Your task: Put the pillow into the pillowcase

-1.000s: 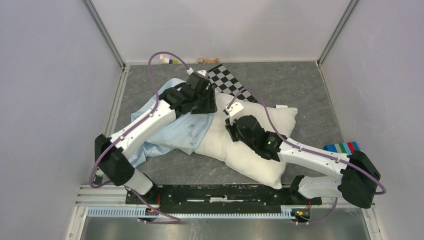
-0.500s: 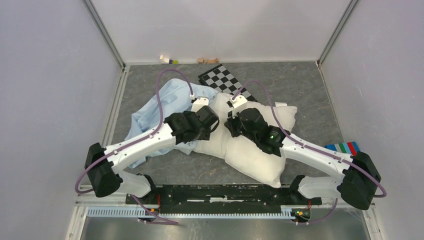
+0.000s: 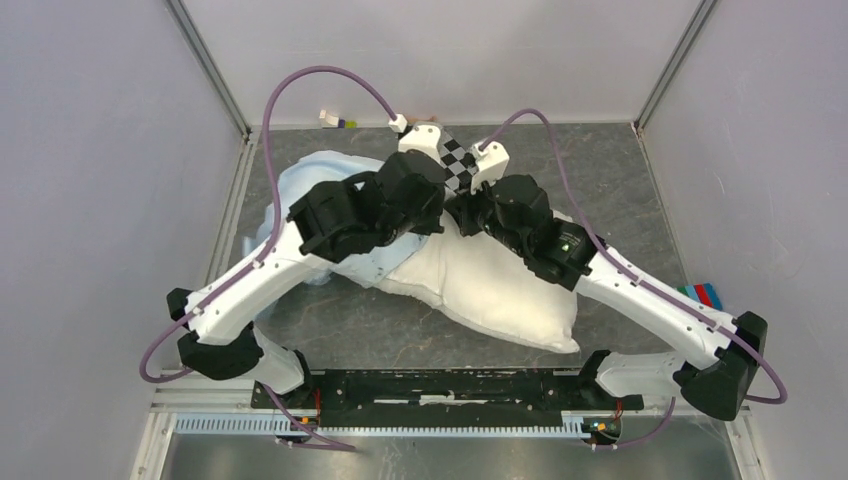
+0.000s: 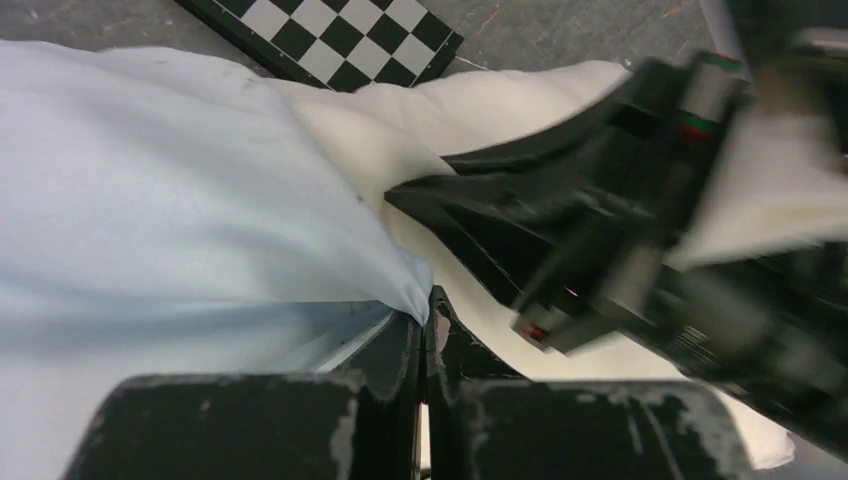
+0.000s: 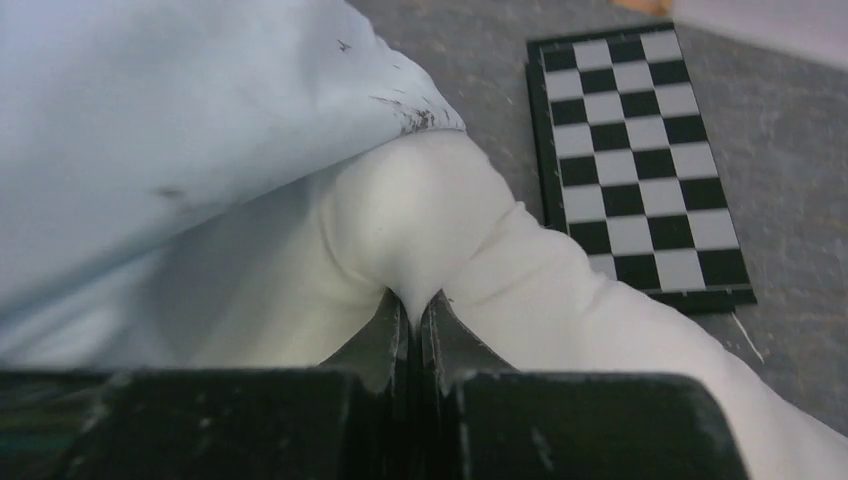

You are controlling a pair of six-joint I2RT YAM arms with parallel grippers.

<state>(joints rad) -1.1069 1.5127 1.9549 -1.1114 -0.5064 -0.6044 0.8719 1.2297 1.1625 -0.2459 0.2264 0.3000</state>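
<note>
Both wrists are now standing farther back and higher than half a second ago, meeting over the far end of the pillow (image 3: 490, 290) beside the checkerboard panel (image 3: 458, 165).

The left arm (image 3: 250, 280) is reaching diagonally from its base toward the table's (image 3: 600, 170) centre, with its elbow bent. The left gripper (image 4: 428, 300) is clenching a fold of the pillowcase (image 3: 300, 185), its jaws pressed together on the light-blue cloth.

The right arm (image 3: 650, 300) is mirroring this pose from the opposite side. The right gripper (image 5: 413, 300) is pinching a gathered corner of the pillow, jaws closed on the white fabric.

The pillow is lying diagonally on the table, running from the centre toward the near right. The pillowcase is spreading over the rear left area, and its edge is draping over the pinched pillow corner.
</note>
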